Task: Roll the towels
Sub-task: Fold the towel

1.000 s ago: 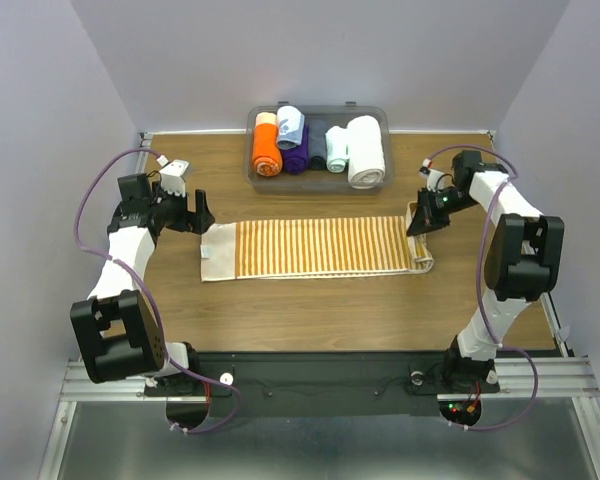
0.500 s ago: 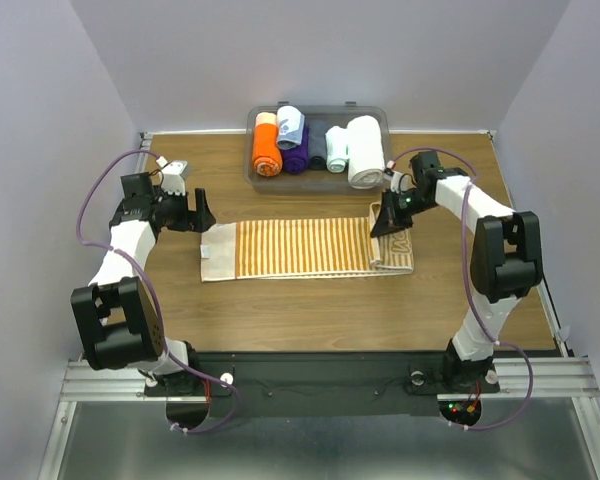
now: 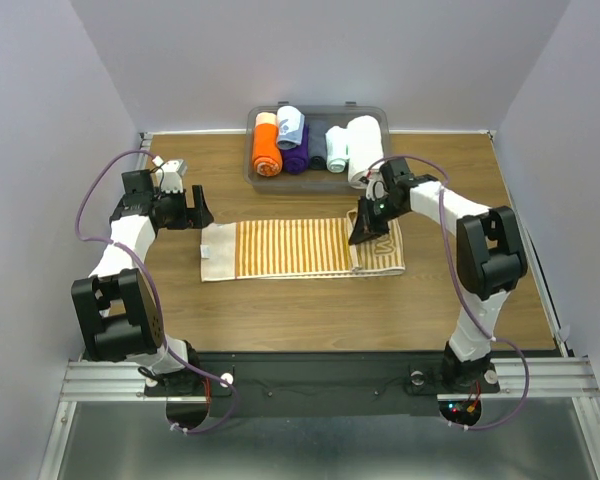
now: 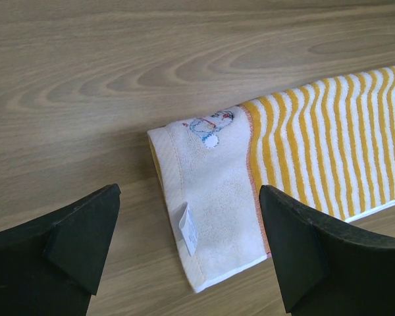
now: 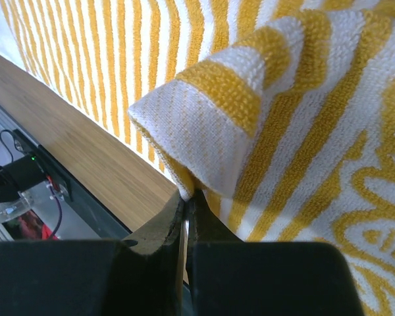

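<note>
Yellow-and-white striped terry towel (image 3: 290, 247) mid-frame on wood table (image 3: 280, 300), right gripper (image 3: 359, 234) clamped on its folded-over right end, left gripper (image 3: 200, 212) spread wide by the left end

The left arm (image 3: 120, 250) and right arm (image 3: 450, 205) wore white shells between black joints, each trailed by a looping purple cable (image 3: 85, 205). Black wedge-shaped fingers (image 4: 79, 240) tipped the left hand (image 3: 195, 210) and right hand (image 3: 360, 230); a small white camera block (image 3: 170, 172) sat on the left wrist. Red and green lights (image 3: 458, 408) glowed at the right base.
</note>
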Available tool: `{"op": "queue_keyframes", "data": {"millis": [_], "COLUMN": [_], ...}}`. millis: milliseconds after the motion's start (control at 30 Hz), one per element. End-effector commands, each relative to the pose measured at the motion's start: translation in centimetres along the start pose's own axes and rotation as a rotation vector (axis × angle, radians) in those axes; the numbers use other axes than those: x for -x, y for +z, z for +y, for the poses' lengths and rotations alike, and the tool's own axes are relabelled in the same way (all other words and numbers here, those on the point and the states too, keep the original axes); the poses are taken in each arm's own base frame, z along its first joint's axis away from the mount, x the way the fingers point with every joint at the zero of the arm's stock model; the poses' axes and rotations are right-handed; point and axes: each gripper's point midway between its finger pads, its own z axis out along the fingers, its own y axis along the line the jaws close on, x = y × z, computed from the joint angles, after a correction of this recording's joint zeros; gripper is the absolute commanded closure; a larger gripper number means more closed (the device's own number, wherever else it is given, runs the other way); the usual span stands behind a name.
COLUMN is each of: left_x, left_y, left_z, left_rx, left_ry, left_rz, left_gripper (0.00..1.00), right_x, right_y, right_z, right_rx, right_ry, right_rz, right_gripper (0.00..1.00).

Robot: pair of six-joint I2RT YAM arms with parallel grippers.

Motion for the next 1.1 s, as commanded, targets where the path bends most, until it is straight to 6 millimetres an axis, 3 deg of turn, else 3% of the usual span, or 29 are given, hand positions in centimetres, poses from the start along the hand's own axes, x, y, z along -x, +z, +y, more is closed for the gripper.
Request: {"op": "queue_keyframes", "data": {"millis": [0, 533, 633, 700, 733, 800, 867, 967, 1067], "left_x": [2.0, 2.4, 2.2, 2.0, 2.0, 2.0, 2.2, 2.3, 0.8], "left_y": [-1.0, -1.0, -0.9, -1.1, -1.2, -1.9, -2.8, -3.8, -3.8], "left_z": [-0.4, -0.1, -0.2, -0.5, -0.9, -1.3, -1.7, -2.7, -4.0], "left_rx": [0.016, 0.032, 0.026, 0.013, -0.003, -0.012, -0.010, -0.024, -0.060], "left_ry": [0.026, 0.021, 0.021, 0.037, 0.052, 0.107, 0.174, 0.245, 0.343], "left_rz": [-0.068, -0.088, -0.085, -0.087, -0.096, -0.133, -0.174, -0.203, -0.159], "left_gripper": [0.01, 0.01, 0.01, 0.01, 0.01, 0.01, 0.01, 0.01, 0.01], "right_x": [1.2, 0.8, 1.0, 1.6, 1.9, 2.6, 3.1, 3.2, 3.5], "right_y": [0.8, 2.9, 3.3, 2.8, 2.6, 1.2, -0.4, -2.0, -4.1], "right_z": [1.2, 1.4, 1.4, 2.1, 2.4, 3.6, 4.8, 4.9, 1.3], "right_rx": [0.013, 0.032, 0.041, 0.058, 0.062, 0.078, 0.083, 0.052, -0.075], "right_ry": [-0.028, -0.013, -0.006, -0.022, -0.031, -0.072, -0.128, -0.183, -0.274], "right_rz": [-0.025, 0.027, 0.035, 0.023, 0.015, -0.016, -0.047, -0.064, -0.075], "right_gripper": [0.99, 0.99, 0.83, 0.73, 0.62, 0.54, 0.52, 0.53, 0.58]}}
